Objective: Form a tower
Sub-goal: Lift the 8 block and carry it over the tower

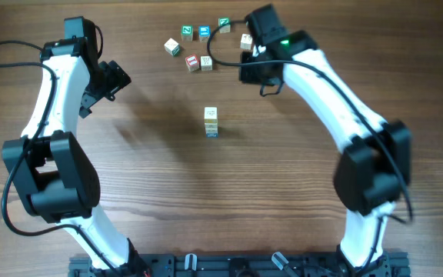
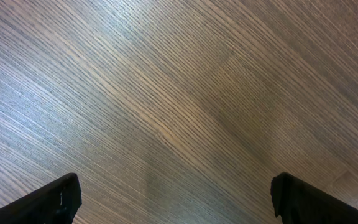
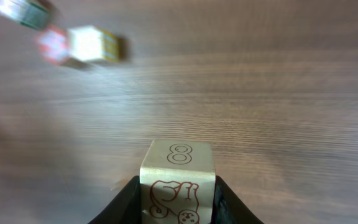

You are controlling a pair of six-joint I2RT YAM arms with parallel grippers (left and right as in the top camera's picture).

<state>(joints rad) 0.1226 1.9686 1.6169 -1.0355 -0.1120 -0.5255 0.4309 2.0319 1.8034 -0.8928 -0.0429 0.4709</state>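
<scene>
The tower (image 1: 211, 121) stands mid-table as a slim stack of pale cubes, with a blue-trimmed one lowest. At the back of the table my right gripper (image 1: 248, 48) is shut on a pale cube (image 3: 178, 180) marked with a brown 8 and a drawing. Another cube (image 1: 246, 41) peeks out beside the fingers, and both jaws press the held one's sides. My left gripper (image 1: 118, 77) hangs open at the left, well away from the tower. Its wrist view shows only bare wood between the spread fingertips (image 2: 64, 198).
Several loose cubes lie at the back, left of the right gripper: a green one (image 1: 187, 31), a blue one (image 1: 204, 31), a red one (image 1: 192, 61) and a pale one (image 1: 206, 63). A black cable loops near them. Blurred cubes (image 3: 92, 45) show in the right wrist view.
</scene>
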